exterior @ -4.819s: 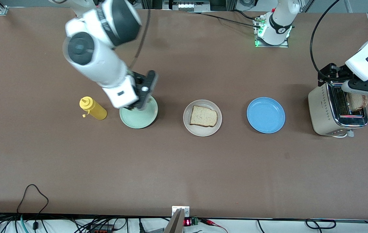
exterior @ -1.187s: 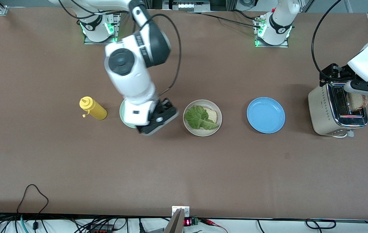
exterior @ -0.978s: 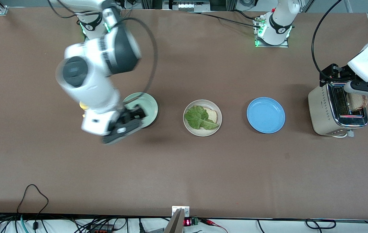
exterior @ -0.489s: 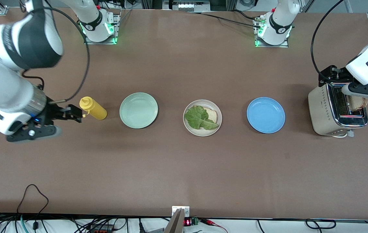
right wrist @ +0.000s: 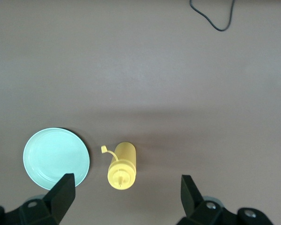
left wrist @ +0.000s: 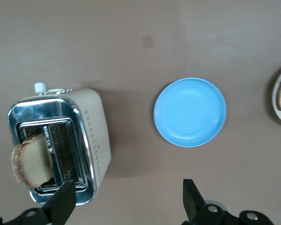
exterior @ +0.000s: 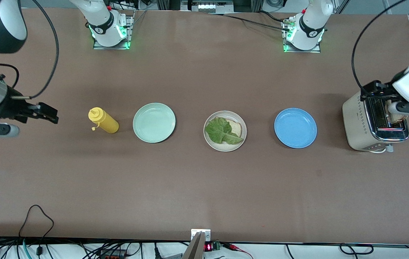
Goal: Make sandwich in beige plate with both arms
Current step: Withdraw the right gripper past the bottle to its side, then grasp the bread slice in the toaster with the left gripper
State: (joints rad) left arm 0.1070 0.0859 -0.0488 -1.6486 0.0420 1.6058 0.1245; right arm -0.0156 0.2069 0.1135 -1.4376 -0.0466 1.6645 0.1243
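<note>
The beige plate [exterior: 238, 144] sits mid-table with one bread slice [exterior: 237, 126] mostly covered by a green lettuce leaf [exterior: 220, 131]; its rim [left wrist: 275, 93] shows at the edge of the left wrist view. A second bread slice [exterior: 397, 115] stands in the toaster [exterior: 361, 126] slot, and it also shows in the left wrist view [left wrist: 30, 159]. My left gripper [exterior: 375, 90] is open and empty, up over the toaster's edge [left wrist: 127, 194]. My right gripper [exterior: 44, 114] is open and empty, over the table at the right arm's end [right wrist: 126, 192].
A yellow squeeze bottle [exterior: 103, 121] stands beside the mint-green plate [exterior: 154, 122]; both show in the right wrist view, the bottle [right wrist: 122, 166] and the plate [right wrist: 56, 158]. A blue plate [exterior: 295, 128] sits between the beige plate and the toaster [left wrist: 96, 140].
The right arm laid the lettuce on the bread, then swung away past the mint plate and bottle toward its end of the table. The left gripper shifted slightly over the toaster.
</note>
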